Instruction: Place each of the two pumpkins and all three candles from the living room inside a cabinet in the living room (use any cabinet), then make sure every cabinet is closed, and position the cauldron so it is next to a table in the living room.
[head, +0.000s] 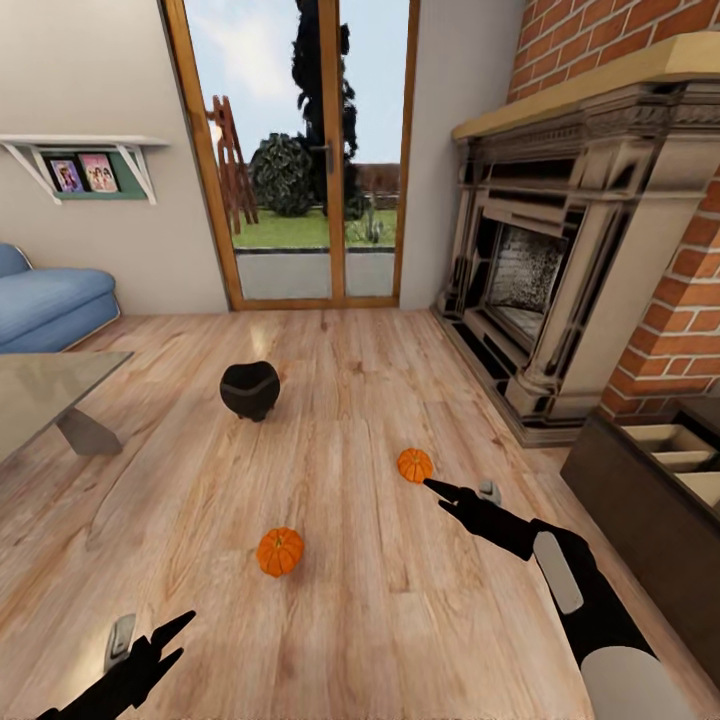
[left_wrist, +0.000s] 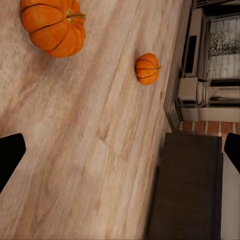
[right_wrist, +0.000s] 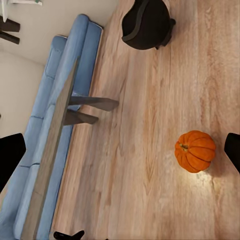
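Wooden planks of light colour cover the floor (head: 330, 400) in the head view. Two orange pumpkins lie on it: the nearer pumpkin (head: 279, 551) in the middle and the farther pumpkin (head: 415, 465) to its right. The right gripper (head: 446, 496) hovers just beside the farther pumpkin, not touching it; how wide its fingers stand I cannot tell here. The left gripper (head: 168, 640) is low at the left, its fingers spread and holding nothing. The black cauldron (head: 250, 389) stands on the floor, apart from the grey table (head: 40, 390) at the left. The dark cabinet (head: 640, 500) at the right has a drawer open, with pale compartments.

From the left wrist, both pumpkins (left_wrist: 53, 26) (left_wrist: 147, 68) show on the planks, with the dark cabinet (left_wrist: 187, 190) and the fireplace (left_wrist: 210, 55) near. The fingers stand wide apart, empty.

From the right wrist, one pumpkin (right_wrist: 195, 150) lies between the widely opened fingertips, ungripped. The cauldron (right_wrist: 146, 24), the table (right_wrist: 55, 145) and the blue sofa (right_wrist: 50, 100) show beyond.
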